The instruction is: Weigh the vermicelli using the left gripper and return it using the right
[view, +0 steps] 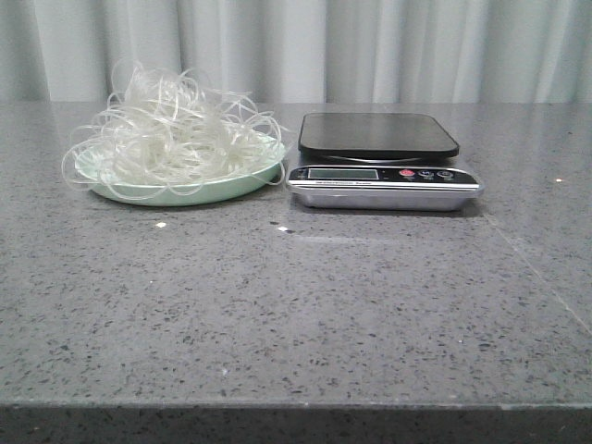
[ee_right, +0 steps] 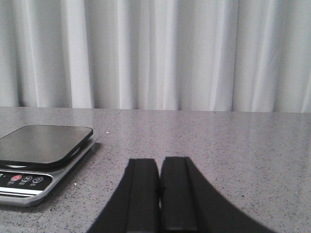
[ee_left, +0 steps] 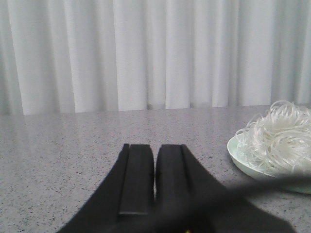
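The vermicelli [view: 176,129], a fluffy tangle of whitish translucent strands, lies heaped on a pale mint-green plate [view: 125,190] at the back left of the table. It also shows in the left wrist view [ee_left: 279,133], on the plate [ee_left: 238,155]. A kitchen scale [view: 379,157] with a black platform and silver front stands right of the plate, its platform bare; the right wrist view shows it too [ee_right: 41,148]. My left gripper [ee_left: 154,148] is shut and empty, low over the table, apart from the plate. My right gripper [ee_right: 159,162] is shut and empty, beside the scale. Neither gripper shows in the front view.
The grey speckled stone table [view: 296,305] reaches forward to its front edge. A white curtain [view: 370,46] hangs behind the table. A blurred dark cable [ee_left: 262,184] crosses the left wrist view near the plate.
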Available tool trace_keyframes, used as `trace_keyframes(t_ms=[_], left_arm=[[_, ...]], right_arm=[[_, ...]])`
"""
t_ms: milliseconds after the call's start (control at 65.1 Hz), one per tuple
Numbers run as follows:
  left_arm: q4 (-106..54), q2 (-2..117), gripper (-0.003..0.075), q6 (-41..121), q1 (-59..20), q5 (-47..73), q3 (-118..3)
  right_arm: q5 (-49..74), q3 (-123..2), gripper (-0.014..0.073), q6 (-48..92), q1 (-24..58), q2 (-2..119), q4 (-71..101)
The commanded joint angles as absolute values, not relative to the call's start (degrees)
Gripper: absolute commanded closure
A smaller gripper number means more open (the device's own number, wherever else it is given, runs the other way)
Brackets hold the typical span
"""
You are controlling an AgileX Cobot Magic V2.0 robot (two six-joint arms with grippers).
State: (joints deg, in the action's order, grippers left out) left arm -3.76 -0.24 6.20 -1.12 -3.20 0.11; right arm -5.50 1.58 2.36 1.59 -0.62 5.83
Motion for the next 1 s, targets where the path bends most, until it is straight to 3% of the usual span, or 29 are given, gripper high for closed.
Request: trace_keyframes(t_ms=[0, 553, 983], left_arm=[[-3.86, -1.37, 0.0586, 5.64, -1.61, -8.03, 0.60], [-7.03, -1.25, 0.0586, 5.64, -1.61, -10.99, -4.48], [-9.14, 15.06, 0.0586, 5.64, -1.96, 15.04, -32.56]], right_arm=[[-10.43, 1.15, 0.0436, 2.76, 1.29, -1.54, 5.83], [-10.43, 1.15, 0.0436, 2.76, 1.29, -1.54, 5.83], [-10.43, 1.15, 0.0436, 2.76, 1.29, -1.54, 5.83]])
